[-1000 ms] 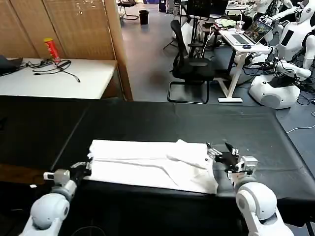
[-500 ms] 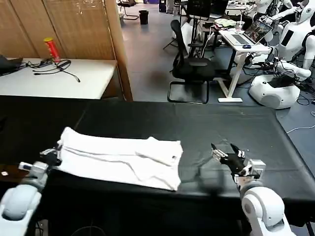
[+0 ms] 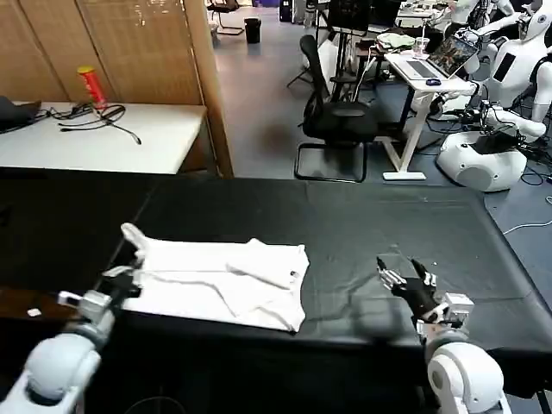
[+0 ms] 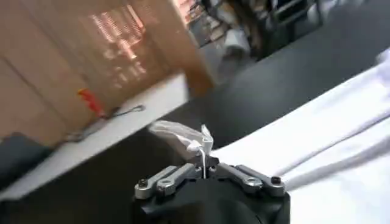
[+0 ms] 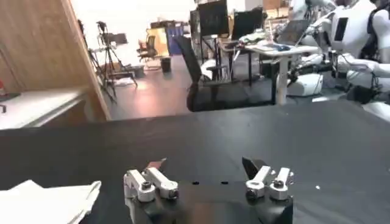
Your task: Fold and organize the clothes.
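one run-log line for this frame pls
left hand: shut on T-shirt corner, left side of black table cover | right hand: open, clear of shirt | T-shirt: folded

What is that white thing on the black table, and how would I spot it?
Look at the long black table in front of the robot. On its left half lies a folded white T-shirt, the only pale thing on the dark cover; the left tool pinches its corner, while the right tool hangs open, apart.

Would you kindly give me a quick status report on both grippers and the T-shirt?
Left gripper shut on the T-shirt, pinching its left edge. Right gripper open, apart from it, over the black table cover. Shirt folded, its left end lifted. Nothing in the way.
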Tool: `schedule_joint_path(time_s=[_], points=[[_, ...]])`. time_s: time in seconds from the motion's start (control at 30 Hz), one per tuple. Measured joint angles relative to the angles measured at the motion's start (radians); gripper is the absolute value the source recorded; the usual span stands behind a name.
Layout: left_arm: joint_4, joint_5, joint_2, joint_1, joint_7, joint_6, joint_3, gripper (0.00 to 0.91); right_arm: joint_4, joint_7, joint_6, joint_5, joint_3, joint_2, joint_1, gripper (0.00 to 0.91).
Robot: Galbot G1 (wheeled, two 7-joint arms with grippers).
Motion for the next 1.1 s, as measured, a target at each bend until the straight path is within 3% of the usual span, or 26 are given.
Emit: schedule_joint_path(time_s=[0.37, 0.7, 1.1], points=[[-0.089, -0.211, -0.134, -0.1, -0.079, 0.091, 0.253, 0.0, 0.001, 0.0, -0.002, -0.027, 0.007, 0.036, -0.014, 0.878], [-0.064, -0.315, -0.239, -0.165, -0.082, 0.076, 0.35, 0.0, 0.003, -0.001, -0.002, -0.042, -0.009, 0.058, -0.019, 0.878], [-0.012, -0.233, -0.32, -0.156, -0.067, 0.066, 0.398, 0.0, 0.029, -0.01, -0.006, -0.046, -0.016, 0.051, -0.031, 0.878]])
